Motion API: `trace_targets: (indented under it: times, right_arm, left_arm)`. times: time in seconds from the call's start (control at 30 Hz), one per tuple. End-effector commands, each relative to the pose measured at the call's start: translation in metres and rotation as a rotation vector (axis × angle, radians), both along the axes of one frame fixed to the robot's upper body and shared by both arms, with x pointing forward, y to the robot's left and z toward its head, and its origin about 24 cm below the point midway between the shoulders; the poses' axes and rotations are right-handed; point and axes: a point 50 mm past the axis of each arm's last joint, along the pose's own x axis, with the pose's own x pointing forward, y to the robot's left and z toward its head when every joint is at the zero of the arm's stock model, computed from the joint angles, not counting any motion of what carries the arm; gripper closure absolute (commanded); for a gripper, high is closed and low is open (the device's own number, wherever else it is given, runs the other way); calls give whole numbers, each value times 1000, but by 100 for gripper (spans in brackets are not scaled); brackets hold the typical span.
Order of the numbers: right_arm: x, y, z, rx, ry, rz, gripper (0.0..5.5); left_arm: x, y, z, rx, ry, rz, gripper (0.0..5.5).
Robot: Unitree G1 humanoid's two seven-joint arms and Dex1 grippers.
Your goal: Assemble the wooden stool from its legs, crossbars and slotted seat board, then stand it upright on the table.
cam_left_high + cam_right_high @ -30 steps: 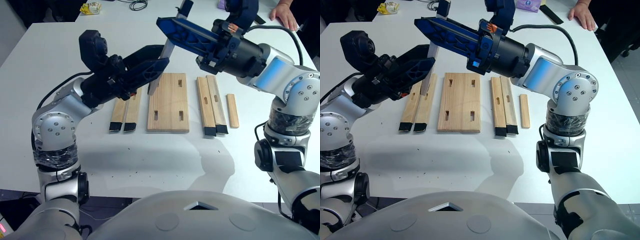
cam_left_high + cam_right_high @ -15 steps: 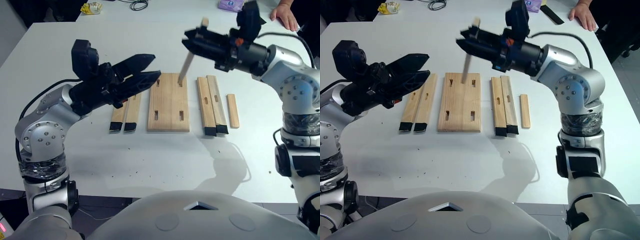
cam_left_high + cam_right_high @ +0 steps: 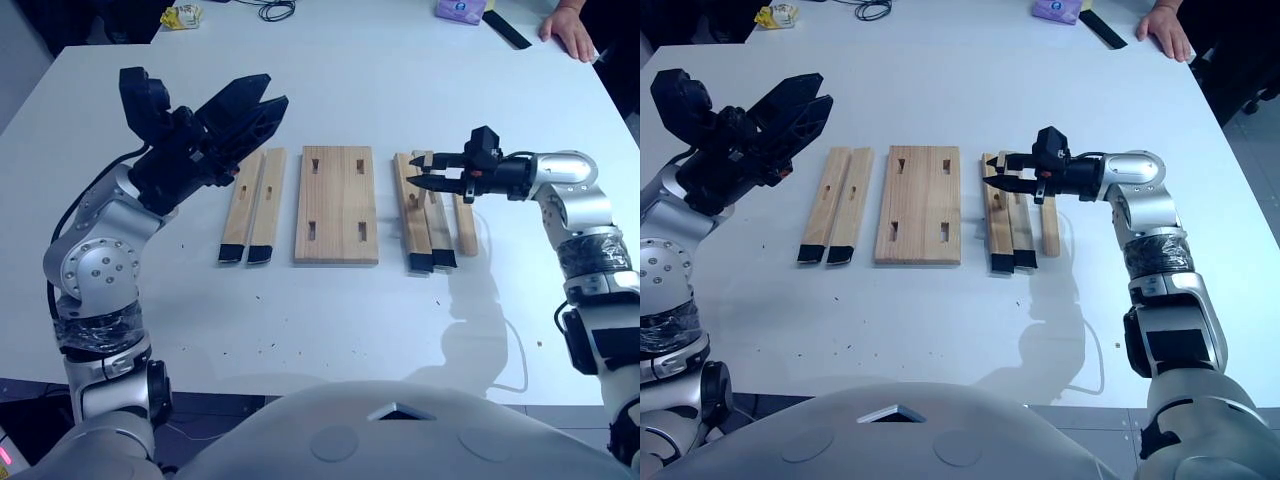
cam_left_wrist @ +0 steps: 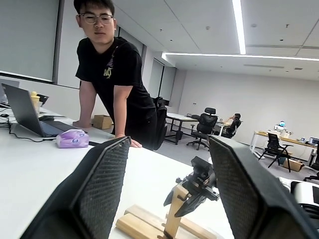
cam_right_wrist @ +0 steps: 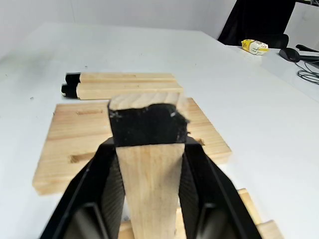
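The slotted seat board [image 3: 337, 205] lies flat mid-table. Two black-tipped legs [image 3: 250, 205] lie to its left and two more [image 3: 408, 225] to its right, with a short crossbar [image 3: 466, 225] beyond those. My right gripper [image 3: 420, 172] hangs low over the right-hand legs, shut on a wooden piece with a black end [image 5: 149, 164]. From the left wrist, that piece [image 4: 174, 214] looks roughly upright. My left gripper [image 3: 275, 90] is open and holds nothing, raised above the table left of the left-hand legs.
At the table's far edge lie a purple packet [image 3: 460, 10], a black flat object [image 3: 505, 28], a yellow packet [image 3: 182, 15] and a cable [image 3: 275, 10]. The near half of the white table [image 3: 320, 310] is bare.
My right gripper has carried the wooden piece from above the seat board down and right, over the right-hand legs. My left gripper has drawn back to the left.
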Motion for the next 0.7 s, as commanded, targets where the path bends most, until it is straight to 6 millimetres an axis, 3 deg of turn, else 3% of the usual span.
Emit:
trace_targets:
  times: [0.03,0.2,0.43,0.7]
  right_arm:
    - [11,-4,21,-17,-78,25,418]
    - [18,-13,24,-30,-90,-21,418]
    - [14,-23,5,-68,-25,-54,418]
    - [13,-24,4,-35,12,-56,418]
  left_arm:
    - [-2,2,-3,2,8,17,264]
    - [-4,0,-7,-6,19,20,264]
    - [-4,-1,-11,-5,32,21,264]
    - [-4,-1,-13,-5,39,35,264]
